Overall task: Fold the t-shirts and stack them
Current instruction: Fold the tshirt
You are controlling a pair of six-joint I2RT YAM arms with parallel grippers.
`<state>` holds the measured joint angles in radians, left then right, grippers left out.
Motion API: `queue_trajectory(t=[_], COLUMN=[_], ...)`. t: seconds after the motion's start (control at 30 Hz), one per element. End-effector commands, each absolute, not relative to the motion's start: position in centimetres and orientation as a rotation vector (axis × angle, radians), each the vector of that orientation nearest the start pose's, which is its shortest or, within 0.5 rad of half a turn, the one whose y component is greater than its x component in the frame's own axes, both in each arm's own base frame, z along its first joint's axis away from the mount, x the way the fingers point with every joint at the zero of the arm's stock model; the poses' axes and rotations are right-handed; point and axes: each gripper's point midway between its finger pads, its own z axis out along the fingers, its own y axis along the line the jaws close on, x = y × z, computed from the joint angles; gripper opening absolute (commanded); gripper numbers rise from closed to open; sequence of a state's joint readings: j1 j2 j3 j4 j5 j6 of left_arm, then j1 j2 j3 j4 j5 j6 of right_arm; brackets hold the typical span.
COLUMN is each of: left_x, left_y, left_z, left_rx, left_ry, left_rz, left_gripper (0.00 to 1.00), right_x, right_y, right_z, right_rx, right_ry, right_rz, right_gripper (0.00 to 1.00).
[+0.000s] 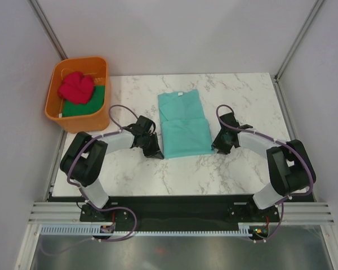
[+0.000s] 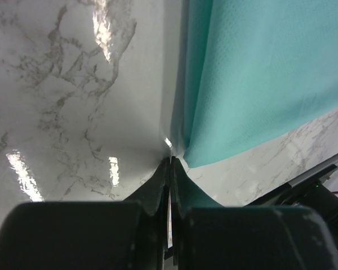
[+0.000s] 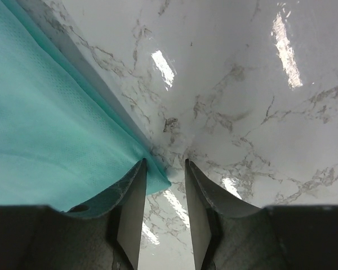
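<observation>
A teal t-shirt point(image 1: 183, 126) lies folded on the marble table, its collar toward the far side. My left gripper point(image 1: 156, 153) sits at its near left corner. In the left wrist view the left gripper point(image 2: 172, 162) is shut, with nothing showing between the jaws; the teal t-shirt point(image 2: 259, 73) has its corner just right of the tips. My right gripper point(image 1: 217, 147) is at the near right corner. The right gripper point(image 3: 164, 164) is open, and the corner of the teal t-shirt point(image 3: 45, 129) reaches into the gap beside the left finger. A pinkish-red t-shirt point(image 1: 76, 87) and a dark green t-shirt point(image 1: 84, 106) lie in the tub.
An orange plastic tub point(image 1: 81, 119) stands at the table's far left corner, beside the left arm's elbow. White walls close in the table on three sides. Bare marble point(image 1: 248, 95) stretches to the right of the folded shirt.
</observation>
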<state>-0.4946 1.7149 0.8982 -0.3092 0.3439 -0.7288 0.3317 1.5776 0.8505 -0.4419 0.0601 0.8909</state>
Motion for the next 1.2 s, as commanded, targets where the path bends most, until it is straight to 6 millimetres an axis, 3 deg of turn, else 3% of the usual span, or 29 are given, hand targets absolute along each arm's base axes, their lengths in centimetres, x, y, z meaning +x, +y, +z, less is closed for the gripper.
queue_trajectory(t=[0.0,0.2,0.3,0.33,0.37,0.47,0.53,0.77,0.93,1.0,1.03,1.07,1.17], left_x=[25.5,24.6,24.7,24.8,25.0,25.4,25.6,26.9,27.0,27.1,27.1,27.0,26.6], left_y=[-23.6,-22.6,-22.6,-22.6,-22.8,-23.5,-23.7,-23.2,-23.1,-23.1,-23.0,-22.9,-22.5], left_z=[1.8,1.1,1.9,2.3,3.1,4.6,5.1,4.8,3.1,3.0,3.0,3.1,3.7], left_rx=[-0.241,-0.237,-0.204,-0.197,-0.191,-0.208,-0.212,-0.195,-0.183,-0.171,-0.173,-0.178,-0.217], left_ry=[2.853,2.874,2.85,2.836,2.816,2.782,2.772,2.745,2.789,2.789,2.787,2.785,2.776], left_rz=[-0.787,-0.735,-0.749,-0.756,-0.778,-0.835,-0.845,-0.767,-0.726,-0.719,-0.714,-0.711,-0.705], left_gripper=[0.02,0.02,0.02,0.06,0.22,0.44,0.49,0.5,0.45,0.26,0.08,0.02,0.02], right_x=[28.8,28.2,27.8,27.7,27.6,27.4,27.3,26.1,25.5,25.5,25.5,25.4,25.4], right_y=[12.7,12.7,13.1,13.4,13.4,13.8,13.9,14.7,15.0,15.0,14.9,14.8,14.8], right_z=[1.7,1.7,1.5,1.5,1.4,1.4,1.4,1.6,1.1,1.0,1.0,0.8,0.7], right_rx=[0.791,0.793,0.779,0.77,0.769,0.761,0.759,0.743,0.733,0.729,0.728,0.732,0.738], right_ry=[2.646,2.633,2.64,2.645,2.646,2.648,2.648,2.642,2.655,2.656,2.655,2.655,2.652], right_rz=[0.293,0.306,0.315,0.324,0.33,0.344,0.348,0.368,0.369,0.365,0.362,0.351,0.354], right_gripper=[0.41,0.24,0.23,0.23,0.23,0.23,0.23,0.22,0.21,0.2,0.2,0.19,0.19])
